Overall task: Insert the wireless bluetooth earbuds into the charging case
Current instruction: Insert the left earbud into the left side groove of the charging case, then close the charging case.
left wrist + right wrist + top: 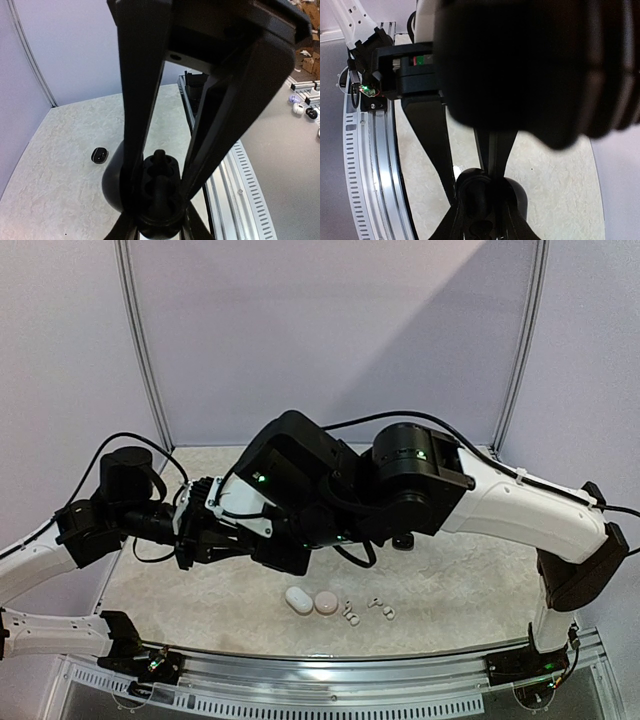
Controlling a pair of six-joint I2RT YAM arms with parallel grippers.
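Both arms meet mid-air above the tabletop (470,590), wrists crossed.

The left gripper (160,210) is clamped on the black charging case (160,192). Its fingers (135,125) converge on either side of the case. The case is lid-open, with its cavities facing the left wrist camera. A black earbud (159,157) sticks up from the case, right between the left gripper's fingers, though how far in it sits is unclear.

The right gripper (476,187) has its tips down at the same case (487,195), seen from the other side. The view there is dark and crowded, and though its jaws are slightly apart, I cannot tell whether they grip anything.

On the tabletop:
- The white earbuds (350,615) lie loose below both grippers, toward the near rail (400,672) and well apart from them. More of them sit just beside at (382,608).
- A white case (298,600) and a pink case (325,602) lie touching or nearly so, just left of those buds and below the grippers.
- A small glossy black object (99,155) lies off to the far side of the left gripper's fingers, apart from them. It is too small to tell whether it is a bud or a case.
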